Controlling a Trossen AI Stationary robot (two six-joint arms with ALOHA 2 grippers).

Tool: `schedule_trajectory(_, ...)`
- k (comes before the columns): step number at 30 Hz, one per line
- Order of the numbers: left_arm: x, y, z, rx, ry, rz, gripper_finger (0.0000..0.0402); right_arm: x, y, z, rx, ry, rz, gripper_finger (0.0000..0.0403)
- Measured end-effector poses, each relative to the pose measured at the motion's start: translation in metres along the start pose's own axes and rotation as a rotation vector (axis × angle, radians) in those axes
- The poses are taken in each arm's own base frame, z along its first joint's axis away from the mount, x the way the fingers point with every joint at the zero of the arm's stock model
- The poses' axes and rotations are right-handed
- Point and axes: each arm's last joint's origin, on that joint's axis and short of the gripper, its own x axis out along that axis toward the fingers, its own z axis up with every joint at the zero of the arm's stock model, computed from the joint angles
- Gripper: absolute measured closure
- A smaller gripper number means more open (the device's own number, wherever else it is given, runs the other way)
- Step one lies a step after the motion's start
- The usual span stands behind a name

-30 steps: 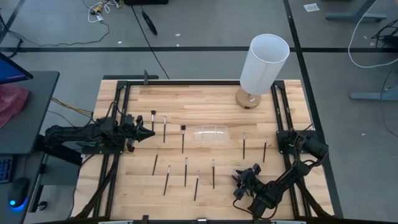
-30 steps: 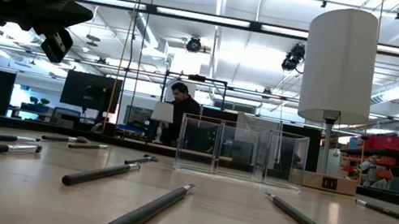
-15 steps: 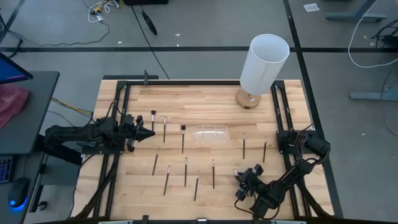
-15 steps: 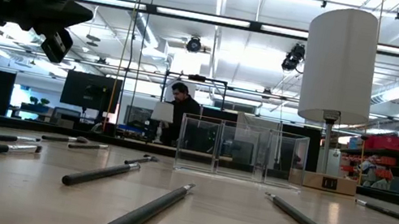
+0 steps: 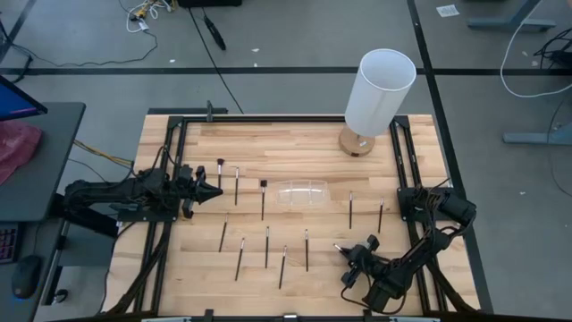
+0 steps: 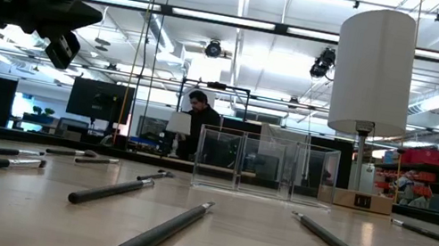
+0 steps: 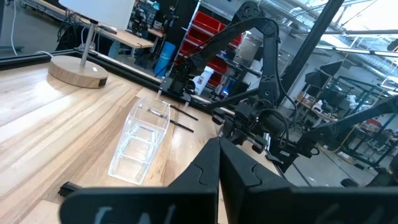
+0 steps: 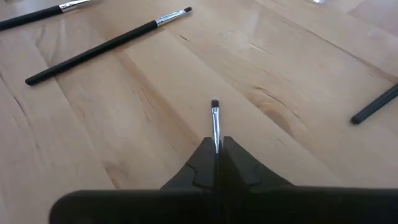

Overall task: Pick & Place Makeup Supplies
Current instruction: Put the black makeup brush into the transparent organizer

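Observation:
Several thin dark makeup brushes (image 5: 266, 246) lie flat on the wooden table (image 5: 295, 143), among them one at the right (image 5: 350, 209) and two (image 8: 106, 45) ahead of my right gripper. At the near right, my right gripper (image 5: 350, 258) is shut on one slim brush (image 8: 215, 118). Its small dark bristle tip (image 8: 214, 104) sticks out past the fingertips. My left gripper (image 5: 213, 190) hovers shut at the left side, above the table, holding nothing. A clear plastic holder (image 5: 301, 193) lies at the table's middle. My right gripper pinches the brush between its two fingers (image 8: 202, 155), just behind the silver ferrule (image 8: 216, 129). The brush runs along the fingers and pokes out forward, toward the table's far left. The fingers hide the handle. Whether the brush is clear of the table I cannot tell.
A tall white cylinder lamp (image 5: 380, 89) on a round wooden base stands at the far right. Black frame rails (image 5: 174, 161) run along both table sides. A person (image 6: 196, 114) sits far behind the table in the room.
My right gripper has shut its fingers on the slim brush and has shifted slightly to the right. The other brushes and my left arm have kept still.

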Motion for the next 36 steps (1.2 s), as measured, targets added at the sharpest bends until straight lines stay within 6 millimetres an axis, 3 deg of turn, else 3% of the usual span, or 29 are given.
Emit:
schedule_trajectory(18, 0.0, 0.0, 0.0, -0.008, -0.001, -0.001, 0.0399, 0.008, 0.01, 0.015, 0.136, -0.112, -0.005, 0.0399)
schedule_trajectory(36, 0.0, 0.001, 0.0, -0.007, -0.012, 0.026, 0.0399, 0.021, 0.021, 0.029, 0.098, -0.219, 0.025, 0.0399)
